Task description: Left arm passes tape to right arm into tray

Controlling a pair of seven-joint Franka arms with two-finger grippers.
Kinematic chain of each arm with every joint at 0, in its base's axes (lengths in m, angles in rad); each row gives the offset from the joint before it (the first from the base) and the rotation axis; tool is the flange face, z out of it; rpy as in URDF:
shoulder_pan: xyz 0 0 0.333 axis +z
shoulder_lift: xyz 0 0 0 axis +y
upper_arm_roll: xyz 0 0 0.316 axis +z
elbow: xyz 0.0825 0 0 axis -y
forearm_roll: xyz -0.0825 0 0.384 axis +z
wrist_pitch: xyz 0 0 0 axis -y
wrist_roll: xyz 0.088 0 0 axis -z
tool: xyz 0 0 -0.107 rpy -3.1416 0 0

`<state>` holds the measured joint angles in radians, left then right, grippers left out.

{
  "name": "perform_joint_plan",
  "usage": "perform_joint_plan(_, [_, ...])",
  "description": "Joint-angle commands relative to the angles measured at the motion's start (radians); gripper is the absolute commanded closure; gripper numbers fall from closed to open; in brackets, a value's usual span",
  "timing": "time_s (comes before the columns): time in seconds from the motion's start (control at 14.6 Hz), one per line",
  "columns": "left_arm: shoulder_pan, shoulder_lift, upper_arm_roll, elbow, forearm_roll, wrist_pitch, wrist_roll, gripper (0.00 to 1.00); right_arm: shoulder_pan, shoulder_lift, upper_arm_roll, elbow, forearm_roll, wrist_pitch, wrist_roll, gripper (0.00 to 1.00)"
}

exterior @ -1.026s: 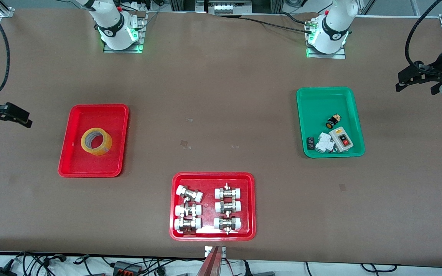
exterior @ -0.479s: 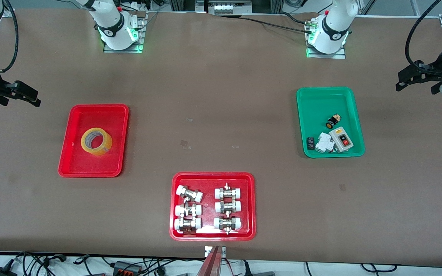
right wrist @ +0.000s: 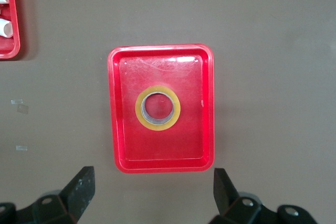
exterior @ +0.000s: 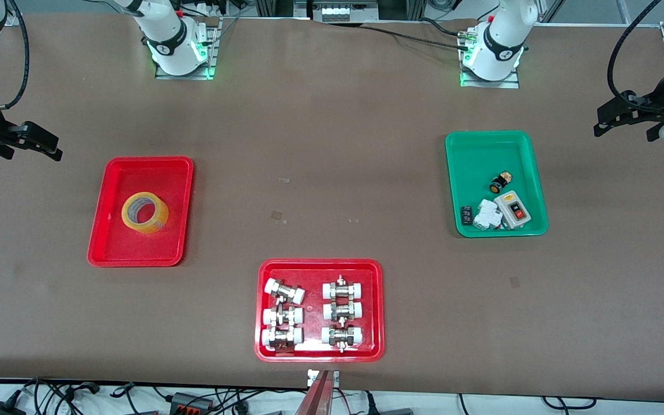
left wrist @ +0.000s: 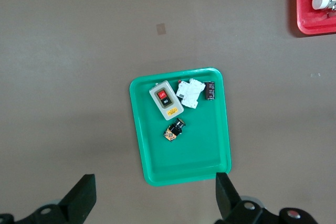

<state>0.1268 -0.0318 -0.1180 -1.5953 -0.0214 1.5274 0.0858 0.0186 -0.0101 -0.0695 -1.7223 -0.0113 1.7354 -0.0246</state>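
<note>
The tape (exterior: 144,212) lies flat in the plain red tray (exterior: 142,163), its hole facing up. It also shows in the right wrist view (right wrist: 157,127), inside the tray (right wrist: 131,145). My right gripper (exterior: 32,148) is open and empty, up in the air over bare table at the right arm's end, beside the tray; its jaws (right wrist: 152,182) stand wide apart. My left gripper (exterior: 623,132) is open and empty, held high over the table's edge at the left arm's end. Its wrist view (left wrist: 155,192) shows no tape.
A green tray (exterior: 482,155) with a switch box and small electrical parts lies toward the left arm's end, also in the left wrist view (left wrist: 184,166). A red tray with white-capped metal fittings (exterior: 319,264) lies nearest the front camera.
My right gripper has drawn back toward the robots' side of the table, away from the tray; it barely moved in the last half second. The left arm has not moved.
</note>
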Motion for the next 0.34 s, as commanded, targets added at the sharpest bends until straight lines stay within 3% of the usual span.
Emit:
perform_joint_plan(0.0, [0.004,0.004,-0.006,0.021,0.001,-0.021,0.018,0.00,0.006,-0.018,-0.003,-0.007,-0.002,-0.016,-0.005,0.00])
perform_joint_plan(0.27, [0.002,0.004,-0.008,0.021,0.001,-0.021,0.022,0.00,0.007,-0.021,-0.003,-0.007,-0.002,-0.027,-0.005,0.00])
